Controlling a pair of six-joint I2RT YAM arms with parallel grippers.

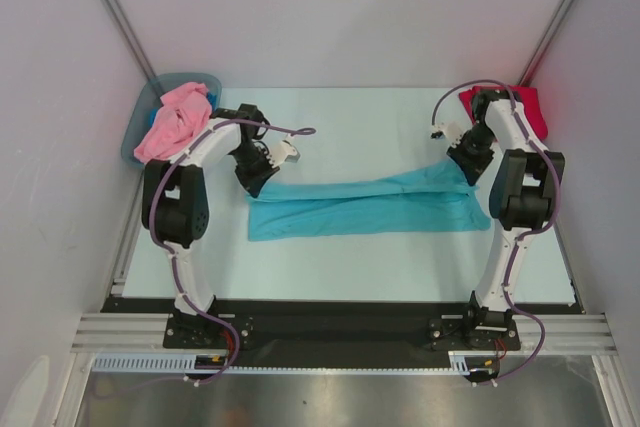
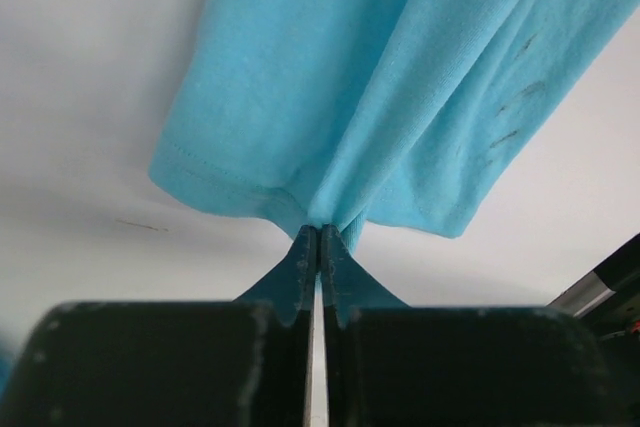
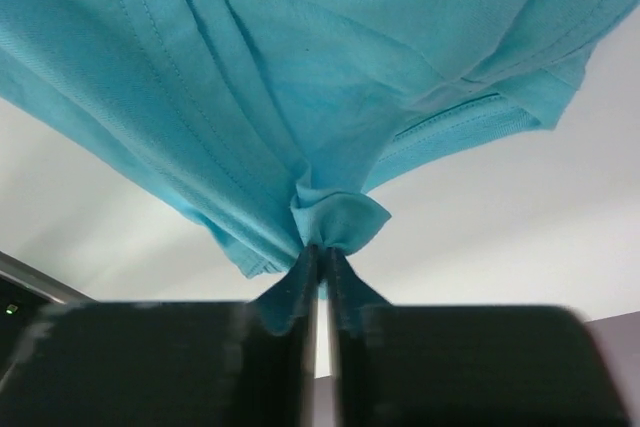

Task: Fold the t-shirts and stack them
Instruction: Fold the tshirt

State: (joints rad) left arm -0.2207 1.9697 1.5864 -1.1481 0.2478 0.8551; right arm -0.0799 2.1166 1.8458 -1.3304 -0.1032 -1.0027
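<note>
Clamping the teal t-shirt (image 1: 365,207) (stretched between them), left fingers (image 2: 298,269) and right fingers (image 3: 292,292) pinch opposite ends.

Red t-shirt (image 1: 536,110) partly behind right arm (image 1: 520,185)

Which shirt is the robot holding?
The teal t-shirt, held by left end effector and right end effector; pink t-shirt is in the bin, red t-shirt apart.
</note>
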